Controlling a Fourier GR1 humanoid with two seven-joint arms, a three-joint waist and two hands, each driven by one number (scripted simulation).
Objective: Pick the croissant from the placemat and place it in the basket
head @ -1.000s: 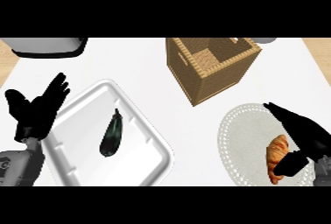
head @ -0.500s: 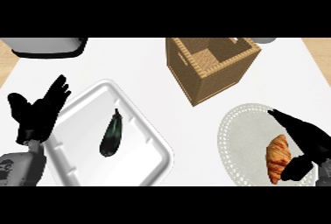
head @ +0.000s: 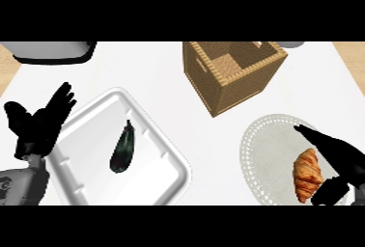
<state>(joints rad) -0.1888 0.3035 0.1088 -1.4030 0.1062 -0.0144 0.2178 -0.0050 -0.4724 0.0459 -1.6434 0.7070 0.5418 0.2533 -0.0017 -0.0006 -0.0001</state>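
Note:
A golden croissant (head: 307,174) lies on a round pale placemat (head: 269,144) at the right of the counter. My right hand (head: 338,155) hovers right beside it on its right side, open, with fingers stretched toward the far side and the thumb low near the croissant's near end. The square wicker basket (head: 231,72) stands at the back, beyond the placemat, with nothing visible inside. My left hand (head: 39,123) rests open at the left edge, fingers up.
A white tray (head: 85,149) at the near left holds a dark eggplant (head: 122,147). A grey appliance (head: 50,50) sits at the far left corner. A small grey object (head: 289,44) shows behind the basket.
My right hand has slid down and to the right along the placemat, settling close beside the croissant. The left hand has barely shifted.

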